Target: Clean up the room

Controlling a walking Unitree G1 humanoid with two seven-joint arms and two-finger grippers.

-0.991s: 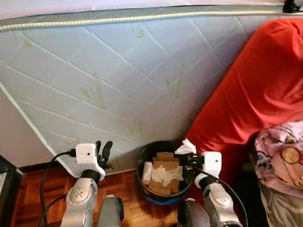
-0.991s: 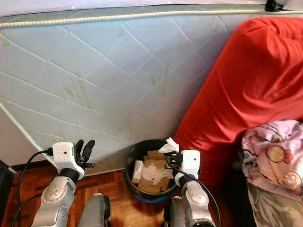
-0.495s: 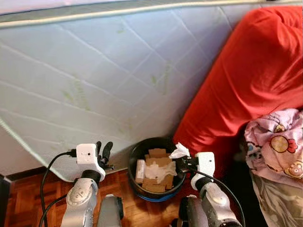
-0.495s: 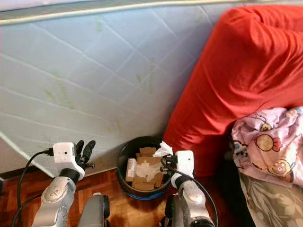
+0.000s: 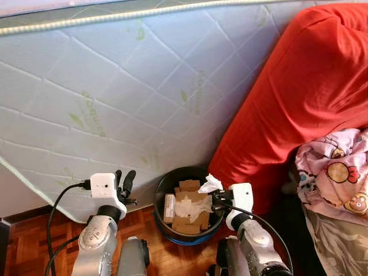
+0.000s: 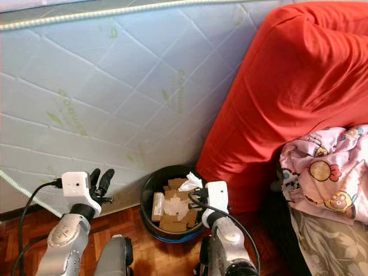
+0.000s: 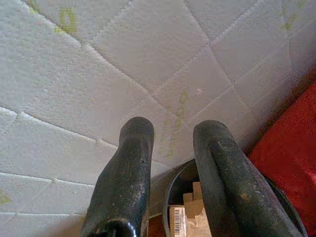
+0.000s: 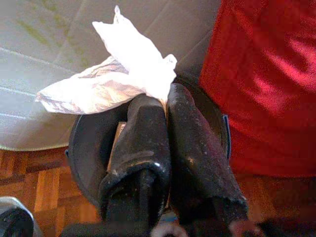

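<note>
Right hand (image 8: 165, 106) pinches a crumpled tissue (image 8: 116, 74) by one corner, just over the black bin (image 5: 167, 187)'s rim. We judge it featherlight, limp, probably tearable. Left hand (image 7: 173, 163) narrowly parted, idle.

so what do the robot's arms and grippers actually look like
Both arms are silver metal with a white boxy block at each wrist and a black cable looping off it. The left gripper and right gripper each have two long, rounded black fingers, scuffed and dusty.
</note>
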